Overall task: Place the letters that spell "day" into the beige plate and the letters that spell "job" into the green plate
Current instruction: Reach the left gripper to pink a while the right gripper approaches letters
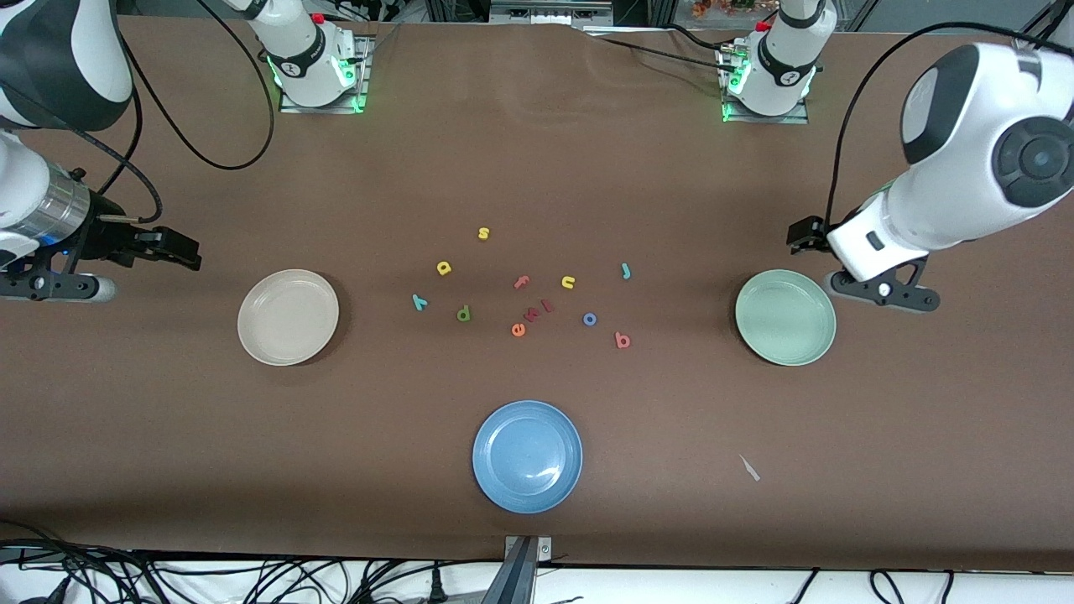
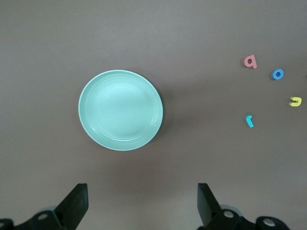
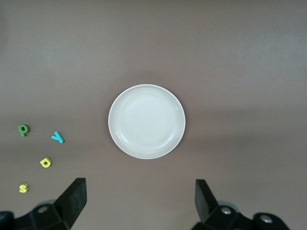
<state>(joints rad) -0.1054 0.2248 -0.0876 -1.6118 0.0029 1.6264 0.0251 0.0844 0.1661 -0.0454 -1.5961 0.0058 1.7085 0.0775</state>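
The beige plate lies bare toward the right arm's end, the green plate bare toward the left arm's end. Between them lie the green d, yellow a, teal y, teal j, blue o and salmon b. My left gripper hangs open and empty beside the green plate. My right gripper hangs open and empty beside the beige plate.
A blue plate sits nearer the front camera than the letters. Mixed among them are a yellow s, yellow n, pink f and orange e. A pale scrap lies near the front edge.
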